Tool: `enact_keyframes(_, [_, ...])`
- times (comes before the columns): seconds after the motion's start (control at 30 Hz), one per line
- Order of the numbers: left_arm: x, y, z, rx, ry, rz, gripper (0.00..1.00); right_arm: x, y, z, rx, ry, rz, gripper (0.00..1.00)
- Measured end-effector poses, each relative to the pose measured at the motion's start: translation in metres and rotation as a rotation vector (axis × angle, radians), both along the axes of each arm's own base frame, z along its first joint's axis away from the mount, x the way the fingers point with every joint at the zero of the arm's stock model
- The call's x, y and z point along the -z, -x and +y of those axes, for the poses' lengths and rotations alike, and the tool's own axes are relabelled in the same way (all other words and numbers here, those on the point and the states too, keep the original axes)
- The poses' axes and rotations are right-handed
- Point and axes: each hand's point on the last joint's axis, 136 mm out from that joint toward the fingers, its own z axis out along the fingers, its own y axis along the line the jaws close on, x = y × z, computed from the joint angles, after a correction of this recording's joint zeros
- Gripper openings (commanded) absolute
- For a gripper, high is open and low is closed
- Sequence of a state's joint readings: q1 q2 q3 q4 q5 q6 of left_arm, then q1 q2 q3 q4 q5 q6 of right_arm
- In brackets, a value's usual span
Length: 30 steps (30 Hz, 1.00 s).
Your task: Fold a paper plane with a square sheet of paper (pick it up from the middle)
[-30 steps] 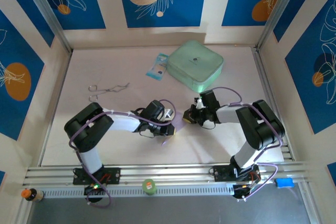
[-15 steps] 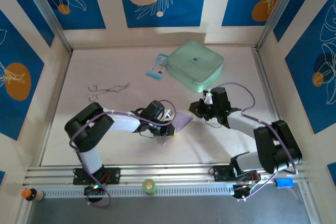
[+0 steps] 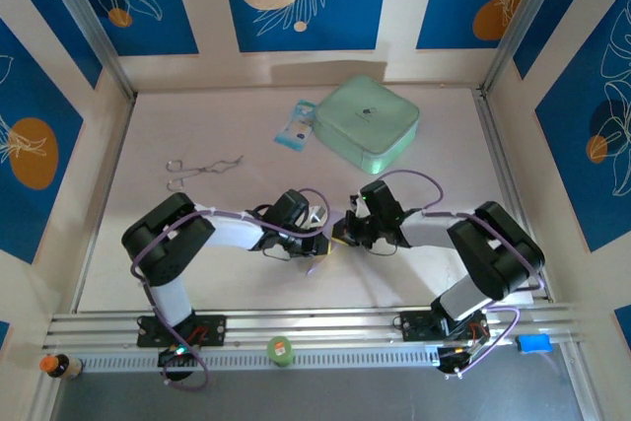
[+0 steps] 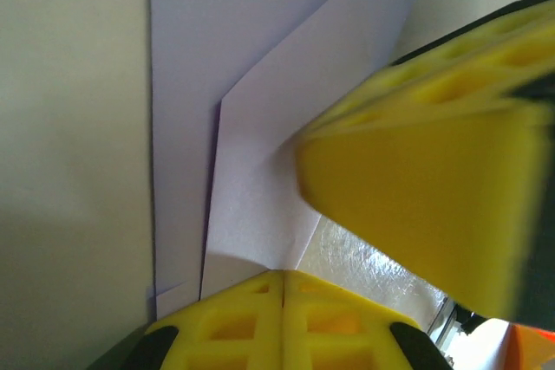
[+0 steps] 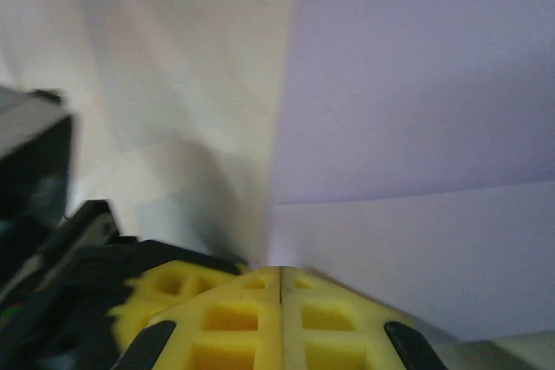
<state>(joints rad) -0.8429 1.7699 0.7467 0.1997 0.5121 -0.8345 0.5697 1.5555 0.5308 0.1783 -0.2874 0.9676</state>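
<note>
From above, the black-bodied left pincer [image 3: 317,235] and the right pincer [image 3: 347,231] meet almost tip to tip near the middle of the pale table [image 3: 227,283]. They are well apart from the mint-green zip case [image 3: 367,123] and the small blue-white packet [image 3: 296,125] on the far side. In the left wrist view, the thin, pale lavender square sheet of paper [image 4: 260,127] lies flat on the table just ahead of the left pincer's yellow fingers [image 4: 234,318]. These are clenched, with only a hairline seam between them. One flap is already folded over, its slanted edge crossing the layer beneath. I cannot tell whether the fingertips pinch the near edge or only press on it. The right pincer's yellow finger [image 4: 416,171] bears down on the folded flap from the right. In the right wrist view, that pincer's own fingers [image 5: 225,318] are likewise clenched at the sheet's corner, with two lavender layers spreading to the right. The sheet looks nearly weightless, limp and smooth, so it is likely to slide on the table and to crumple or tear under a hard pull. The best hold is probably a shallow pinch along a crease or doubled edge, where it is stiffest, while the other pincer pins the middle flat.
</note>
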Motion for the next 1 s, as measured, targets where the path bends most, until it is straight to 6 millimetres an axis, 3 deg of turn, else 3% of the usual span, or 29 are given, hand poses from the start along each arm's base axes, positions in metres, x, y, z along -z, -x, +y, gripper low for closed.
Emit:
enact_keyframes(0.2, [-0.007,0.002,0.002,-0.004,0.0,-0.006,0.03,0.009,-0.003,-0.005,0.037,0.004,0.019,0.0])
enact_keyframes(0.47, [-0.042,0.012,0.0,0.038,0.063,-0.039,0.04,0.008,-0.009,-0.008,0.045,-0.025,0.001,0.0])
enact_keyframes(0.73, [-0.023,0.035,0.018,0.101,-0.038,0.023,0.01,0.008,-0.009,-0.007,0.039,-0.024,-0.003,0.0])
enact_keyframes(1.0, [-0.012,0.039,0.03,0.103,-0.101,0.022,0.0,0.008,-0.009,-0.007,0.035,-0.02,-0.002,0.0])
